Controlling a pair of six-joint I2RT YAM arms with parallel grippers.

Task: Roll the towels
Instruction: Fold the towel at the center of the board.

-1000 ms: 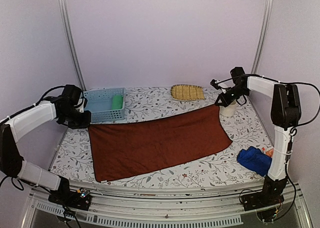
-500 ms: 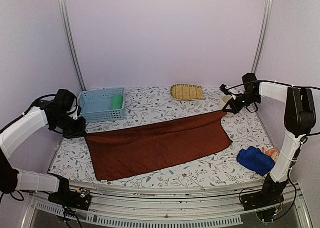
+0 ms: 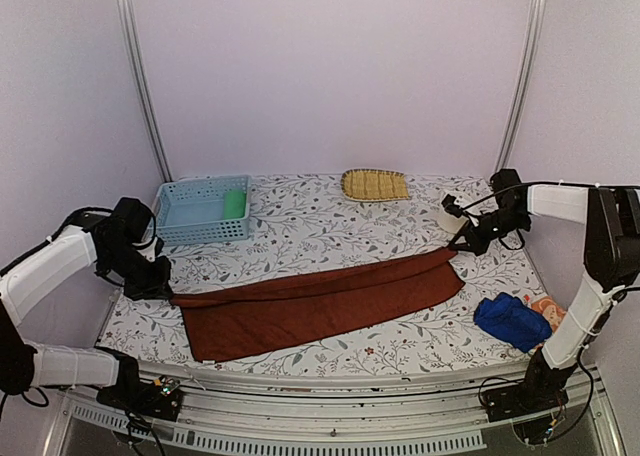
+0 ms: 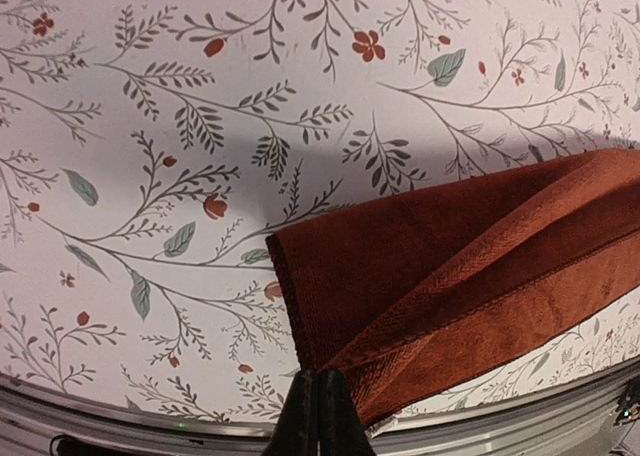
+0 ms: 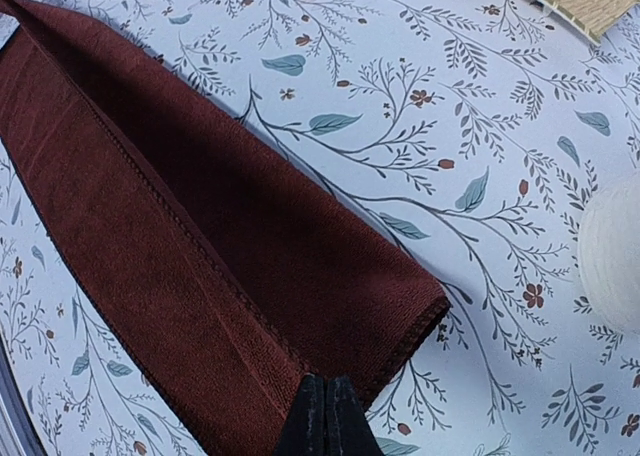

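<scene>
From above, the reddish-brown towel (image 3: 320, 301) lies doubled over lengthwise on the table (image 3: 330, 216). The left gripper (image 3: 165, 294) pinches its left corner and the right gripper (image 3: 462, 244) its right corner. The blue towel (image 3: 510, 321) sits to its right. The left wrist view shows fingers (image 4: 300, 421) clamped on the layered corner. The right wrist view shows the jaws closed on the other corner.

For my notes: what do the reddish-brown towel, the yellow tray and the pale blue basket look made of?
Reddish-brown towel: soft terry-like cloth, matte, with fuzzy nap and a stitched hem. Yellow tray: likely woven straw or bamboo, going by its ribbed strands. Pale blue basket: probably moulded plastic, smooth, with perforated walls.
</scene>
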